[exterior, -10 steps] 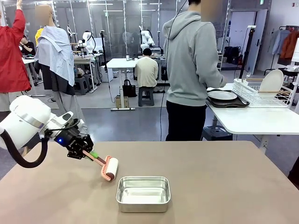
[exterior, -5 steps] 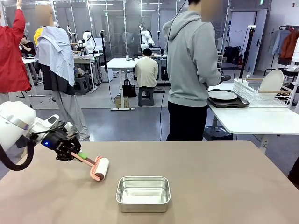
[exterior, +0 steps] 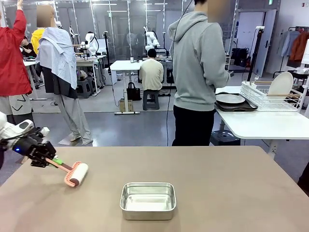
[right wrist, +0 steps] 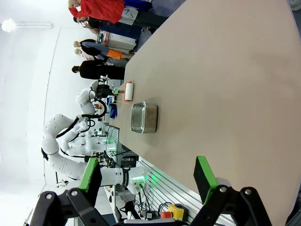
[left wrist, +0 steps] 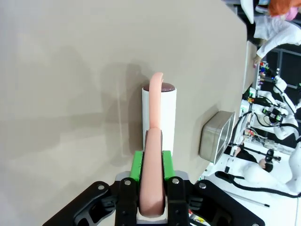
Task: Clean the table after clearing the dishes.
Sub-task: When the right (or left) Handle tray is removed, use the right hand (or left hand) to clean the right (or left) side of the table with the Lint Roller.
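While our left gripper (exterior: 52,160) clamps the roller (exterior: 76,174) handle on the table (exterior: 231,188) and our right gripper (right wrist: 148,176) gapes empty, we should press flat, overlapping strokes around the pan (exterior: 147,200).

No text, label, brand, number or sign can be read anywhere in these pictures; any print in the background is too small or blurred to make out.

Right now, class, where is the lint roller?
In the front view, the lint roller lies on the table's left side, held by the left gripper, left of the steel pan.
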`<state>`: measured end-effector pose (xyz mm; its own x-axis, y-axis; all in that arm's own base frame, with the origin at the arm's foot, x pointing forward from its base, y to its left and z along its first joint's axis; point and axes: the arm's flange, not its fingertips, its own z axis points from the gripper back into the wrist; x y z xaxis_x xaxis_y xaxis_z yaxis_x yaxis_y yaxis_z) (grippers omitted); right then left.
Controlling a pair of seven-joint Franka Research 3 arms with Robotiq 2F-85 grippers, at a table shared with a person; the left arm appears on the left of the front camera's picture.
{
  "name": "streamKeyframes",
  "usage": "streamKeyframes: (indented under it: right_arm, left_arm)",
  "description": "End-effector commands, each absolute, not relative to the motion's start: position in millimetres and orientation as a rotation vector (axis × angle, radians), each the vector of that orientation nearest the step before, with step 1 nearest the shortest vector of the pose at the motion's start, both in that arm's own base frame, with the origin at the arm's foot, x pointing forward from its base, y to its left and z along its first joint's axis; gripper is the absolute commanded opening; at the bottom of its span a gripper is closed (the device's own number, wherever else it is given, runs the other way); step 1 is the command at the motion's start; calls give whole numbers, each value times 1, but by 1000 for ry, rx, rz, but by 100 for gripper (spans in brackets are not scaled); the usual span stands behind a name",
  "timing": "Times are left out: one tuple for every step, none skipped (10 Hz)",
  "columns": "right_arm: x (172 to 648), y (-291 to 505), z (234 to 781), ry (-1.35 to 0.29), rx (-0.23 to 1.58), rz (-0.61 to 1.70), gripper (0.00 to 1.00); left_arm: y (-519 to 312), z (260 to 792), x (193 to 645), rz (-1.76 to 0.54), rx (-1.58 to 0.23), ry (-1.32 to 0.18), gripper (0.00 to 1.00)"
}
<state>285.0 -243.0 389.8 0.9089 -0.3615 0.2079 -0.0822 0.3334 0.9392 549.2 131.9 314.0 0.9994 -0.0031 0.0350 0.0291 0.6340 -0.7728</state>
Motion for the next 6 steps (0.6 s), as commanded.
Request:
streamKeyframes:
  right_arm:
    - [286, -241, 390, -439, 1226, -192, 100]
    - [286, -241, 390, -439, 1226, -192, 100]
    - [286, -241, 390, -439, 1226, -192, 100]
    - [286, -241, 390, -439, 1226, -192, 100]
    - [286, -241, 390, -439, 1226, -192, 100]
    - [286, -241, 390, -439, 1226, -192, 100]
  left_arm:
    - [178, 288, 563, 46, -729, -60, 20]
    - [199, 287, 560, 69, -708, -68, 20]
    - [221, 289, 556, 88, -682, -77, 20]
    - [246, 294, 550, 94, -640, -92, 20]
    - [267, 301, 544, 98, -602, -98, 20]
    - [289, 311, 537, 97, -537, -107, 20]
